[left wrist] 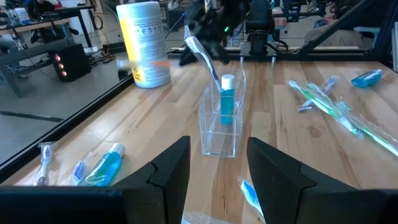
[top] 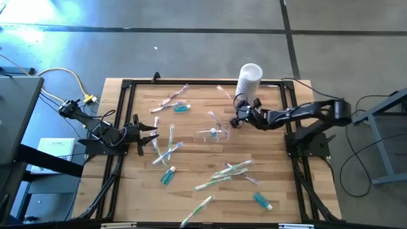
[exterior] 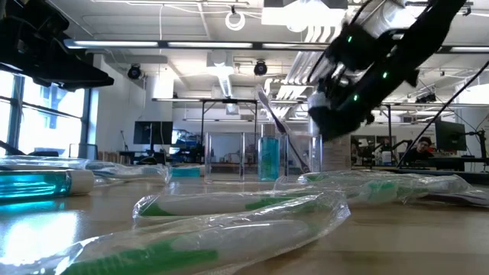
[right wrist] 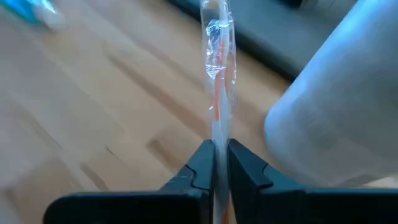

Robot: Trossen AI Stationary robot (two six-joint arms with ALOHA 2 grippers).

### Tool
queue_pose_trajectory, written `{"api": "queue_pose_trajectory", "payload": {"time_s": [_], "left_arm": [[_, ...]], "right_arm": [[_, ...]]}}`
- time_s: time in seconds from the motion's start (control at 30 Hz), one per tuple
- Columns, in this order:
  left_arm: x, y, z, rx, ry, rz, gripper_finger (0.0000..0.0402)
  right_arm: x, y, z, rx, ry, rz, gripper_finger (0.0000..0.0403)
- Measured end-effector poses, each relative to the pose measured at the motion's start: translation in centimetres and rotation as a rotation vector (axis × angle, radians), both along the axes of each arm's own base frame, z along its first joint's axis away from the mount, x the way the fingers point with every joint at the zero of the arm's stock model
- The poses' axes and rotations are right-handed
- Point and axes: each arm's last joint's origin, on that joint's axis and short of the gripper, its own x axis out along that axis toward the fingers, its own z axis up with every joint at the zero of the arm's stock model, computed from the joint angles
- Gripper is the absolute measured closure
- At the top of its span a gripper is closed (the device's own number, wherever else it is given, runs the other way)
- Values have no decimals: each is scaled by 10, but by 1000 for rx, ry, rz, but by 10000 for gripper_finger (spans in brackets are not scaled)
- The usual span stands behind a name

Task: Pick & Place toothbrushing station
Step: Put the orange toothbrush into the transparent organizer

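A small clear cup [top: 213,134] stands upright mid-table with a teal tube [left wrist: 227,102] inside it. My right gripper [top: 238,119] hovers just right of the cup and is shut on a clear-wrapped toothbrush [left wrist: 200,56]. The brush points away from the cup, toward the far edge. My left gripper [top: 150,134] is open and empty at the table's left side, pointing at the cup [left wrist: 221,124]. Other wrapped toothbrushes [top: 230,170] and teal tubes [top: 167,176] lie flat on the wood. My right gripper pinches the wrapped toothbrush's handle [right wrist: 219,134] between its two fingers. The brush runs on straight out past the fingertips. It is lifted off the table and tilted, clear of the cup.
A large white canister [top: 249,77] stands at the far edge, close behind my right gripper. Black frame rails [top: 127,114] run along the table's sides. More brushes [top: 172,100] and a tube [top: 181,109] lie at the far left; another tube [top: 262,201] lies near the front right.
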Motion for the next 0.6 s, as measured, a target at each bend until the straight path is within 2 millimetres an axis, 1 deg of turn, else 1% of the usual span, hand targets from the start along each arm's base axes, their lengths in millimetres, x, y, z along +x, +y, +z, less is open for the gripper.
{"api": "queue_pose_trajectory", "payload": {"time_s": [0.13,0.3,0.37,0.47,0.6], "left_arm": [[0,0,0,-7,-2,0,246],[0,0,0,-7,-1,0,246],[0,0,0,-6,1,0,246],[0,0,-1,-10,8,2,246],[0,0,-1,-12,9,3,246]], "right_arm": [[-6,26,29,-51,-89,58,387],[-13,54,52,-72,-180,169,387],[-12,63,55,-67,-209,212,387],[-12,76,53,-54,-240,271,387],[-12,94,44,-30,-415,381,387]]}}
